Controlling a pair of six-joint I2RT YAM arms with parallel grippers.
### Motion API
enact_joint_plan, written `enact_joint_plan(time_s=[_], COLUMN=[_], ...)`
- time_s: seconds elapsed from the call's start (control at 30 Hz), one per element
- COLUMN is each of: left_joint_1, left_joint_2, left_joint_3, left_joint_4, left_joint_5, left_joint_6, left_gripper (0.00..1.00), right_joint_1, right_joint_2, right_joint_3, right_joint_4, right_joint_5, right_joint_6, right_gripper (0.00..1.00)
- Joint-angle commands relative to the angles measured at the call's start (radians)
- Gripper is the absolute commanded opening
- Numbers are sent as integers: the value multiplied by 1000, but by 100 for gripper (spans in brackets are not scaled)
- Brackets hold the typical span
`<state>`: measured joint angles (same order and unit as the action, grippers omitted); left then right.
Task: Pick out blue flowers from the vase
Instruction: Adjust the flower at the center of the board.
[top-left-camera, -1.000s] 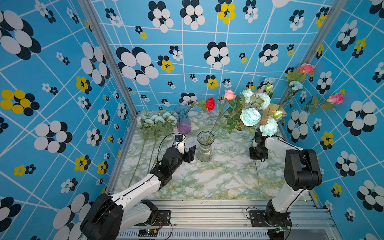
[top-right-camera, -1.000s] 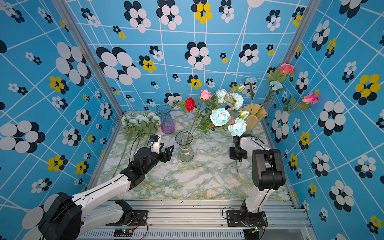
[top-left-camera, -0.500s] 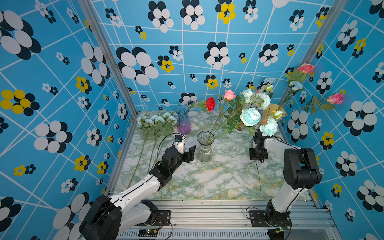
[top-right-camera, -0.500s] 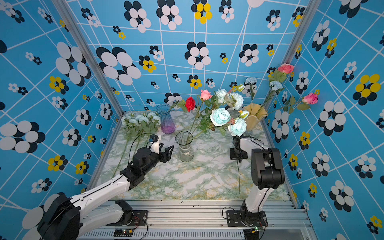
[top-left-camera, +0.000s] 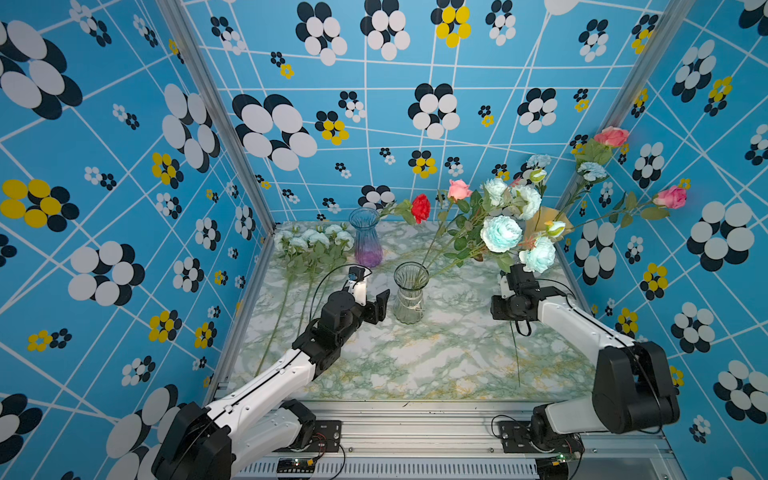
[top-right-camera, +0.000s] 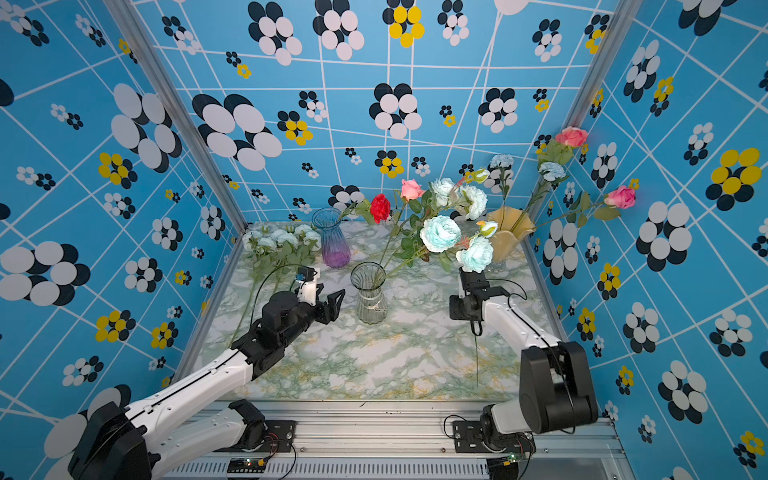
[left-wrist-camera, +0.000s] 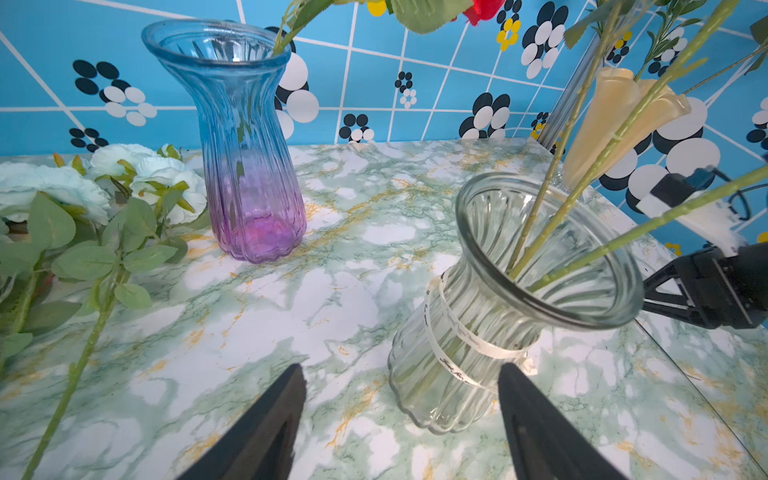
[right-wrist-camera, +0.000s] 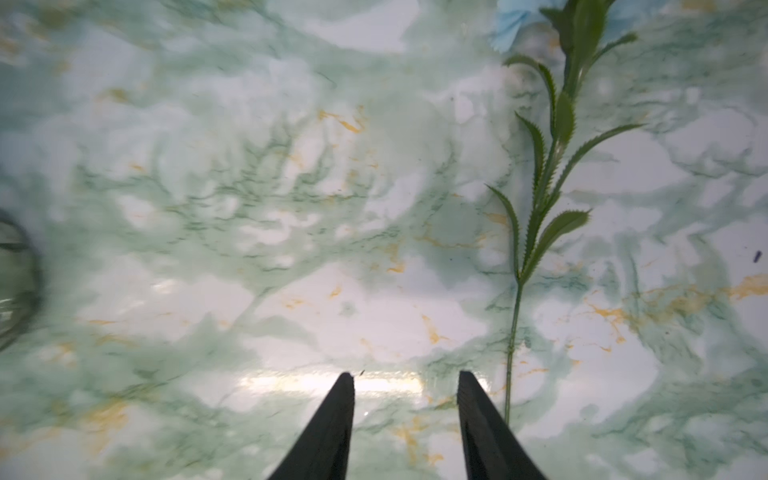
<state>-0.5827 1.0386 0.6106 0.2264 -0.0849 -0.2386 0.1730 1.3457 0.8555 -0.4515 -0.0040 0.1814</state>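
Observation:
The clear glass vase (top-left-camera: 410, 295) (top-right-camera: 369, 297) (left-wrist-camera: 519, 299) stands mid-table with green stems leaning right. Pale aqua blue flowers (top-left-camera: 500, 233) (top-right-camera: 440, 232) bloom on those stems, along with a pink rose (top-left-camera: 458, 190). My left gripper (top-left-camera: 372, 297) (left-wrist-camera: 401, 368) is open well above the table, left of the vase, not touching it. My right gripper (top-left-camera: 509, 309) (right-wrist-camera: 406, 375) points down at the table, open and empty. A thin blue-flower stem (right-wrist-camera: 536, 232) (top-left-camera: 516, 357) lies on the marble just beside one finger.
Several pale blue flowers (top-left-camera: 316, 241) (left-wrist-camera: 137, 174) lie at the table's back left. A blue-purple vase (top-left-camera: 365, 243) holds a red rose (top-left-camera: 420, 208). A yellow vase (top-right-camera: 509, 232) in the back right corner holds pink roses and small blue blooms. Patterned walls close three sides.
My right gripper has gone from shut to open, and the thin stem now lies free on the table. The left arm has not moved.

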Motion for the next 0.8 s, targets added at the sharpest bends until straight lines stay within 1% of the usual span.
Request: enact_joint_plan(time_s=[0.0,0.13,0.2,0.27,0.33,0.4,0.47,0.53,0.67,0.77], left_joint_1=[6,-24,-67,-118,-158,-169,-185,-214,-278,-293], left_joint_2=[-43,-95,-97,-73,-22,49,113,172,278,342], left_joint_3=[71,114,170,238,312,393,464,530,641,687], left_joint_4=[-164,-252,-296,-328,-345,-364,-388,-415,-475,-479], left_joint_5=[20,60,65,63,68,123,146,138,70,48], left_joint_6=[14,-29,-24,7,45,72,110,159,263,304], left_gripper=[76,74,73,73,73,73,73,73,71,69], right_joint_1=[17,25,26,28,31,34,34,34,34,33], right_joint_2=[-131,-245,-279,-292,-302,-316,-335,-349,-369,-381], right_joint_3=[-78,-146,-170,-180,-184,-194,-210,-221,-237,-240], right_joint_4=[108,170,217,242,253,261,274,277,283,287], right_joint_5=[-154,-232,-284,-316,-335,-348,-351,-353,-365,-369], right_joint_6=[50,92,117,134,141,145,155,158,167,172], right_gripper=[44,45,45,45,45,45,44,44,43,42])
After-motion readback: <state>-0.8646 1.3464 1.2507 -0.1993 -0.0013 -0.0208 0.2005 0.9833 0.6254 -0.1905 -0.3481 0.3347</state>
